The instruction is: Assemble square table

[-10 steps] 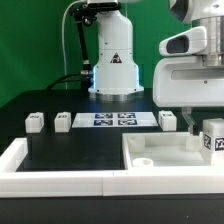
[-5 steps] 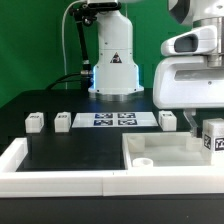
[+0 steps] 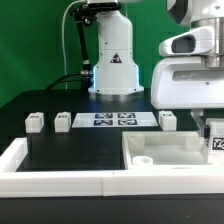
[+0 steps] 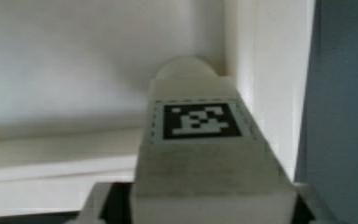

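Tough to see the actual grab from outside: in the exterior view the gripper [image 3: 212,132] is mostly buried under its own big white hand body, and the held leg block [image 3: 217,143] is cut off by the frame's right edge, so you get little more than its tag. The wrist view is blurry but helps. There the block fills the gap between the two dark fingers [image 4: 105,205], jaws clamped on it, tag [image 4: 197,120] facing the camera. It hangs at the far right part of the square slab [image 3: 170,160]; can't tell if it touches. The slab lies in the near corner against the white rim [image 3: 60,180], with one corner hole [image 3: 143,158] showing. Three loose leg blocks [image 3: 35,121] [image 3: 63,120] [image 3: 167,119] flank the marker board [image 3: 112,120] at the back, the last just behind the slab. The open room is the black work surface [image 3: 80,145] on the exterior view's left of the slab.
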Controlling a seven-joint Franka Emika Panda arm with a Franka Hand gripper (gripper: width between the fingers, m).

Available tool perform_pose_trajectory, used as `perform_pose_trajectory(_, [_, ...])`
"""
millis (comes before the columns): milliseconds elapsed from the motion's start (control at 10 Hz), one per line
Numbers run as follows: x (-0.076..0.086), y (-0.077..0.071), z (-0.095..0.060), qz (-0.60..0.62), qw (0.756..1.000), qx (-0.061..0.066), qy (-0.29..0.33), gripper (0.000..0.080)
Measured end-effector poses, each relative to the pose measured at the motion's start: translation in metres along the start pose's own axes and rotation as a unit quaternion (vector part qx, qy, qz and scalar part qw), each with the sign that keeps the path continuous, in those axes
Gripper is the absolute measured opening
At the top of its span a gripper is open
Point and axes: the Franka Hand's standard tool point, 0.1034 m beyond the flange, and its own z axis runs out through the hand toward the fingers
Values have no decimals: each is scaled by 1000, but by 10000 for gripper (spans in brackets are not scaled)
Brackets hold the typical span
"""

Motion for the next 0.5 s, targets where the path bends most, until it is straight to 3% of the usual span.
perform_pose_trajectory(100, [0,0,0,0,1000,0,0,291])
perform_pose_trajectory(500, [2,9,1,202,979,-2,16,302])
